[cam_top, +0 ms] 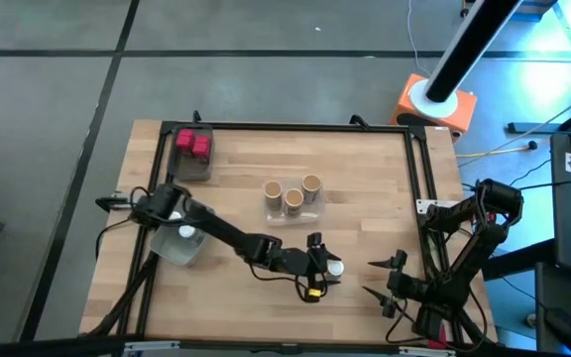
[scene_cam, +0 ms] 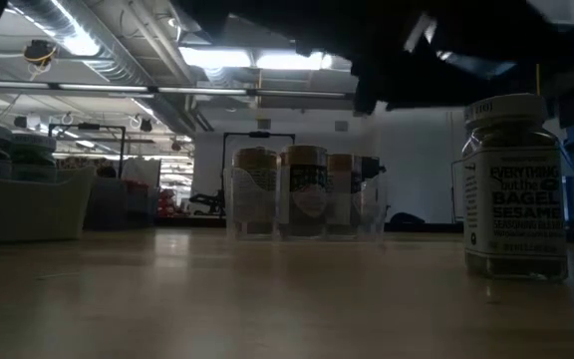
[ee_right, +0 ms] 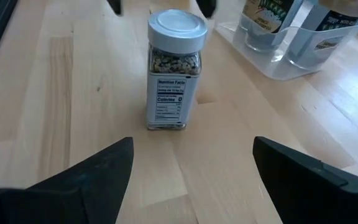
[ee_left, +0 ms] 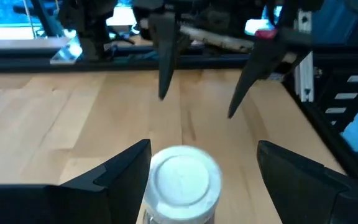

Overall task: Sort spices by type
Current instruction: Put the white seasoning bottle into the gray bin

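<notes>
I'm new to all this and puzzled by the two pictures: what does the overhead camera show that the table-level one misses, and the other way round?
Only the overhead view shows both arms, the left pincer open around the white-capped jar, the right pincer open nearby, the red jars in their tray and a white jar in another tray. Only the table-level view shows the jar's label and the room behind. Both show that jar and the three tan jars in a clear tray.

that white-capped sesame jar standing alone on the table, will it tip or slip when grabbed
The white-capped jar stands tall on a small square base, so a push near the cap would probably tip it. Its flat labelled sides should grip better than the smooth round cap. It looks nearly full, so likely fairly heavy for its size.
</notes>
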`<state>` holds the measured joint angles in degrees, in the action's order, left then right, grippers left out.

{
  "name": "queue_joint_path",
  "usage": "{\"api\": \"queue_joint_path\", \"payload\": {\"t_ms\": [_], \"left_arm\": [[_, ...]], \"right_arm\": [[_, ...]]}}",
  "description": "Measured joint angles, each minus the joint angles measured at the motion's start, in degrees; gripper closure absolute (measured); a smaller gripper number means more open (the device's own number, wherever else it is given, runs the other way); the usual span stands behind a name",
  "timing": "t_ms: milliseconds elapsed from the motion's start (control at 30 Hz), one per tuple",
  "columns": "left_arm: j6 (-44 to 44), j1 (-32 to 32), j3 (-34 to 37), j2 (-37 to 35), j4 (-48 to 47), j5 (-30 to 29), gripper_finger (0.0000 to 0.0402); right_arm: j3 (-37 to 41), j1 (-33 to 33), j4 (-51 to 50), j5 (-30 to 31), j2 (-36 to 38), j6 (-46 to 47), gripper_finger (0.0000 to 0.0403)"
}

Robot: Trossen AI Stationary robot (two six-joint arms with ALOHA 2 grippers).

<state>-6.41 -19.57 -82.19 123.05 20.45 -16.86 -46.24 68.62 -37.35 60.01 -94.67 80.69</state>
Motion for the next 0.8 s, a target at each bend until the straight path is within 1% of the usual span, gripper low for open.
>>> {"api": "queue_joint_path", "payload": {"t_ms": [233,400,533,800], "left_arm": [[-1.06,0.99,0.02,1.63,0.16,-0.23,0.0125],[-1.17,1.24,0.02,1.70,1.33,-0.24,0.0125],[-2.62,1.24,0.37,1.70,0.73,0.02,0.0125],[-2.38,0.80,1.31,1.70,0.15,0.41,0.0125]], "right_arm": [[0.00,0.00,-0.03,-0.04,0.00,-0.13,0.0072],[0.00,0.00,0.02,-0.28,-0.02,-0.15,0.0072],[0.00,0.00,0.00,-0.48,-0.02,-0.15,0.0072],[0.00,0.00,-0.01,-0.48,-0.02,-0.18,0.0072]]}}
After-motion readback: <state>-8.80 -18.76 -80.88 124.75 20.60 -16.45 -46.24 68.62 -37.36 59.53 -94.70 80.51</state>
